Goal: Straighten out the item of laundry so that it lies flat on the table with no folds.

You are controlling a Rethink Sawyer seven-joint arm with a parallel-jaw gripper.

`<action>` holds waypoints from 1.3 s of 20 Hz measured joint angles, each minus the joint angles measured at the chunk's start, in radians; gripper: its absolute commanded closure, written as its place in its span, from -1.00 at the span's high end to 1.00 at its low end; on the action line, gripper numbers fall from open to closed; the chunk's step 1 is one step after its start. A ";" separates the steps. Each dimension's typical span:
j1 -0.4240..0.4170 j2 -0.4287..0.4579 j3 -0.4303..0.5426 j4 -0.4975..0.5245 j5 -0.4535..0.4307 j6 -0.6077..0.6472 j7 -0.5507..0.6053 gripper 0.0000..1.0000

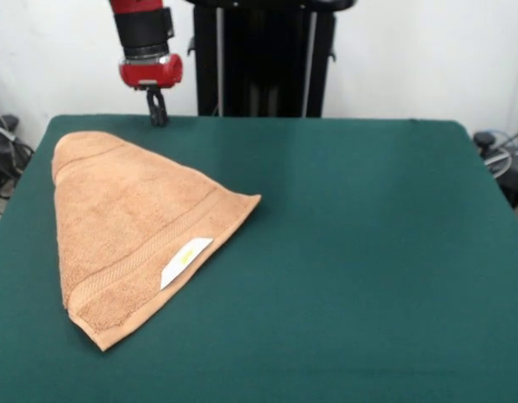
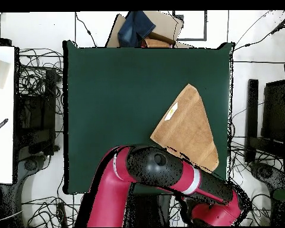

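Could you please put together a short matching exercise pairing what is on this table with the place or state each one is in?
Things:
1. towel
2. white label
3. gripper
4. table

Descriptions:
A. above the table's far edge, touching nothing
B. folded into a triangle
C. covered in dark green cloth
D. beside the towel's woven band, near its hemmed edge

Pairs: 1-B, 2-D, 3-A, 4-C
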 measured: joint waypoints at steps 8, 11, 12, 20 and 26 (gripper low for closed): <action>0.019 -0.038 0.000 0.031 -0.151 0.060 0.000 -1.00; 0.021 -0.067 0.000 0.056 -0.182 0.104 0.000 -1.00; 0.020 -0.077 0.000 0.064 -0.187 0.117 0.000 -1.00; -0.007 -0.147 0.000 0.101 -0.205 0.173 0.000 -1.00; -0.027 -0.177 0.003 0.104 -0.240 0.176 0.000 -1.00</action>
